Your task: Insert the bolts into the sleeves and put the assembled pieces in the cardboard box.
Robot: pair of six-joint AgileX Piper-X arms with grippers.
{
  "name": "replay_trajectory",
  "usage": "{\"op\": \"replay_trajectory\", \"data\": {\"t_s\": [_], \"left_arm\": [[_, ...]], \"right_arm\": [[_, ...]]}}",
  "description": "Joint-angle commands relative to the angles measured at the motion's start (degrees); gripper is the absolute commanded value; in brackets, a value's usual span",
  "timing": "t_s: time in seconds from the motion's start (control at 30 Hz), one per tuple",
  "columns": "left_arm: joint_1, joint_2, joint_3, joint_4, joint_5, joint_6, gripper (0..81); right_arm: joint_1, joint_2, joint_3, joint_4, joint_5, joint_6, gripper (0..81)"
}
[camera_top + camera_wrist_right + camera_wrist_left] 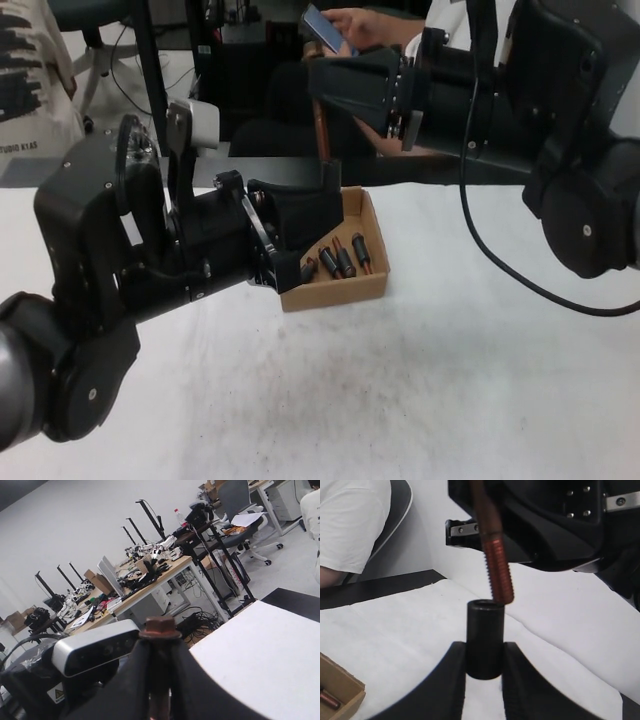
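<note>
While left pincer (484, 652) clamps sleeve (485, 630) upright, right pincer (159, 647) grips bolt (496, 565), threaded tip at sleeve mouth, above worktop (395, 630).

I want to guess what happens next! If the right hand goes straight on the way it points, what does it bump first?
The right hand carries a bolt; its tip would likely meet the black sleeve in the left hand first, maybe on the rim.
</note>
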Motion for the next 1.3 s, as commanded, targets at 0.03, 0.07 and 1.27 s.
{"op": "replay_trajectory", "data": {"t_s": [0.03, 0.07, 1.27], "left_arm": [[0.0, -1.1, -0.6, -0.8, -0.8, -0.1, 0.3], [0.0, -1.1, -0.6, -0.8, -0.8, -0.1, 0.3], [0.0, -1.1, -0.6, -5.0, -2.1, -1.8, 0.3]], "right_arm": [[-1.1, 0.0, -0.7, -1.5, -1.5, 0.8, 0.8], [-1.2, 0.0, -0.7, -1.5, -1.7, 0.8, 0.8], [-1.1, 0.0, -0.4, 1.6, -2.8, -2.4, 0.8]]}}
